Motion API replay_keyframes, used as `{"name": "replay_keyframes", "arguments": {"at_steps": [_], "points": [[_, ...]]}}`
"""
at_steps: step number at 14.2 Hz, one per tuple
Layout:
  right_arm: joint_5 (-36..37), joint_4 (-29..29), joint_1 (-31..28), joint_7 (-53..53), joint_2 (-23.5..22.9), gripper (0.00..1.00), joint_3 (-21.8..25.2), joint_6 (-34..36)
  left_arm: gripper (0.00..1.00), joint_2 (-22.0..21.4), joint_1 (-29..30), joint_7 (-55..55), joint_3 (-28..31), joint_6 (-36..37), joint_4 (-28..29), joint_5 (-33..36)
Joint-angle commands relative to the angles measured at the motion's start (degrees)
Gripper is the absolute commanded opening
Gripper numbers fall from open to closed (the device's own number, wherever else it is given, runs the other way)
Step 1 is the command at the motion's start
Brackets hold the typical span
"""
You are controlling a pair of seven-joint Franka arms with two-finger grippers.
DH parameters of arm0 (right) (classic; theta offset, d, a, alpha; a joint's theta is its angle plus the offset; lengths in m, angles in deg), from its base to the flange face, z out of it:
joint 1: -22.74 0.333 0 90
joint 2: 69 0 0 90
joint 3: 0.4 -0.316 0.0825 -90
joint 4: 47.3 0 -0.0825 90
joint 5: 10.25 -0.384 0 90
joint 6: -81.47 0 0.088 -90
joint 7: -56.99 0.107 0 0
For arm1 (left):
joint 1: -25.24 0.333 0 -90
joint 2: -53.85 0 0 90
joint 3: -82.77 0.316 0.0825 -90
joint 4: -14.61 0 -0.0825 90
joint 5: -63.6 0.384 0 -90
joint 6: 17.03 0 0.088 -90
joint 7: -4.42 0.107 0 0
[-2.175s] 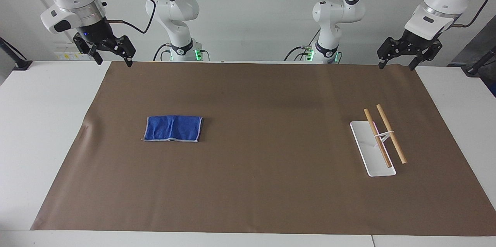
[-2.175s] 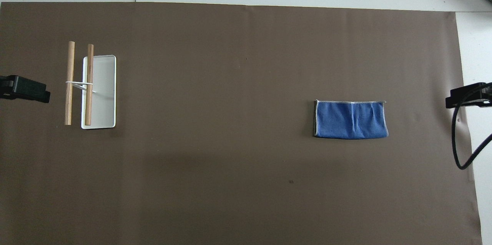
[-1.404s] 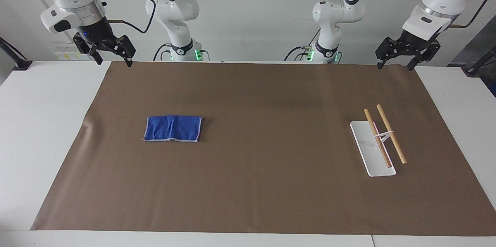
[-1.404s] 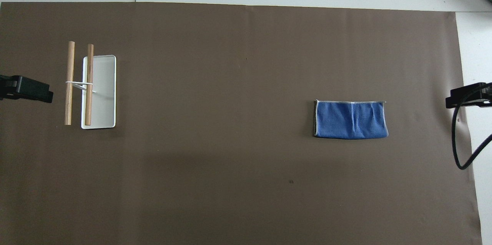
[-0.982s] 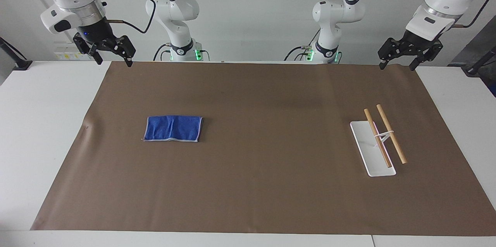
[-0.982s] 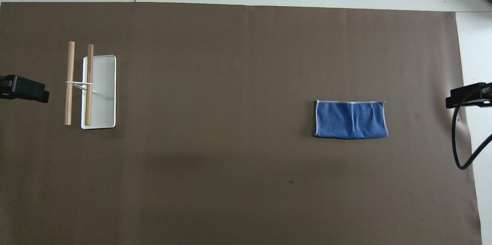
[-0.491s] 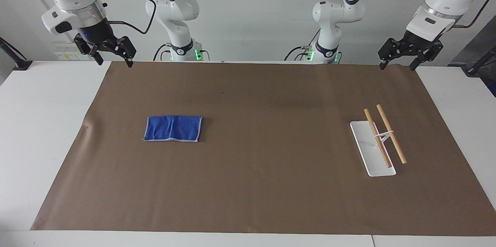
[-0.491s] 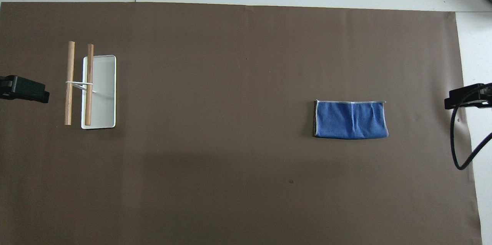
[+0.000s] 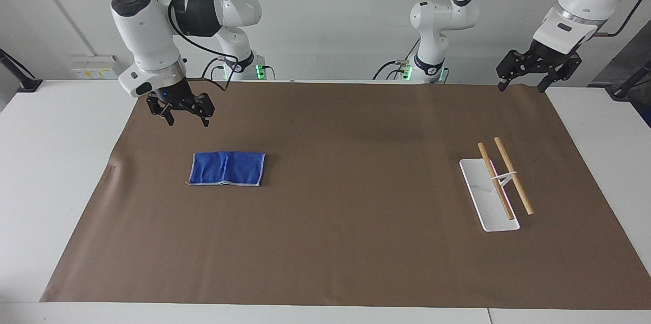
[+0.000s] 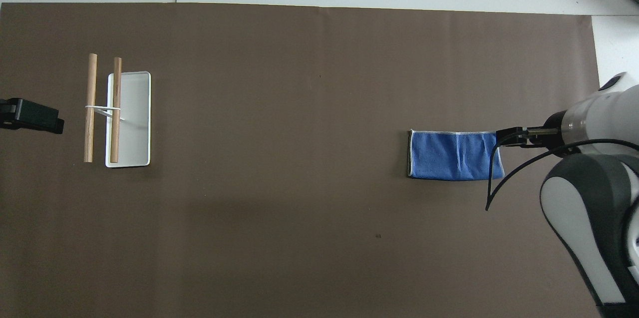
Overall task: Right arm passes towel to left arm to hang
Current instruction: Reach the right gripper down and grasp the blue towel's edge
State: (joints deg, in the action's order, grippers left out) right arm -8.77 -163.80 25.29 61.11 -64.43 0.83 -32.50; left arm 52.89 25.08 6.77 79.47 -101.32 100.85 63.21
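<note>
Towel [image 9: 227,168]: flat on the sheet [image 9: 346,263], toward the right arm's end, ungrasped.
Right gripper [image 9: 185,118]: open, in the air near the towel, poised to pick.
Left gripper [image 9: 522,85]: open, waiting above the rack [image 9: 496,186], where the towel is to hang.

White table [image 9: 56,171], brown sheet [image 9: 346,242], pale wall [image 9: 330,13].

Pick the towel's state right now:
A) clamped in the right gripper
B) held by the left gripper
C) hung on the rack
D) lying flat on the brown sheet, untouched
D: the towel lies folded on the brown sheet, with the open right gripper in the air, clear of it.
</note>
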Motion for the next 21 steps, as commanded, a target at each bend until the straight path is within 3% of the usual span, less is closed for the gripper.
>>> {"name": "replay_keyframes", "arguments": {"at_steps": [1, 3, 9, 19, 20, 21], "points": [[-0.51, -4.51, 0.61, 1.76, -2.71, 1.0, -0.26, -7.02, 1.0, -1.85, 0.86, 0.38, -0.3, -0.44, 2.09, -0.92], [-0.51, -8.72, 2.02, 3.25, -3.77, 1.0, -0.26, -15.01, 1.0, -1.77, 0.86, 0.38, -0.3, -0.35, 2.09, -0.92], [-0.51, -15.32, 2.11, 2.55, -8.34, 1.0, -0.26, -26.37, 1.0, -1.85, 0.86, 0.38, -0.3, -0.44, 2.09, -0.92], [-0.42, -16.91, 3.43, 2.29, -14.32, 1.0, -0.34, -35.53, 1.0, -1.85, 0.86, 0.38, -0.3, -0.44, 2.09, -0.92], [-0.51, -16.91, 3.43, 2.03, -14.24, 0.86, -0.34, -35.53, 1.0, -1.85, 0.86, 0.38, -0.3, -0.44, 2.09, -0.92], [-0.43, -16.91, 3.43, 2.03, -14.32, 0.61, -0.34, -35.53, 1.0, -1.85, 0.86, 0.38, -0.3, -0.35, 2.09, -0.92]]}}
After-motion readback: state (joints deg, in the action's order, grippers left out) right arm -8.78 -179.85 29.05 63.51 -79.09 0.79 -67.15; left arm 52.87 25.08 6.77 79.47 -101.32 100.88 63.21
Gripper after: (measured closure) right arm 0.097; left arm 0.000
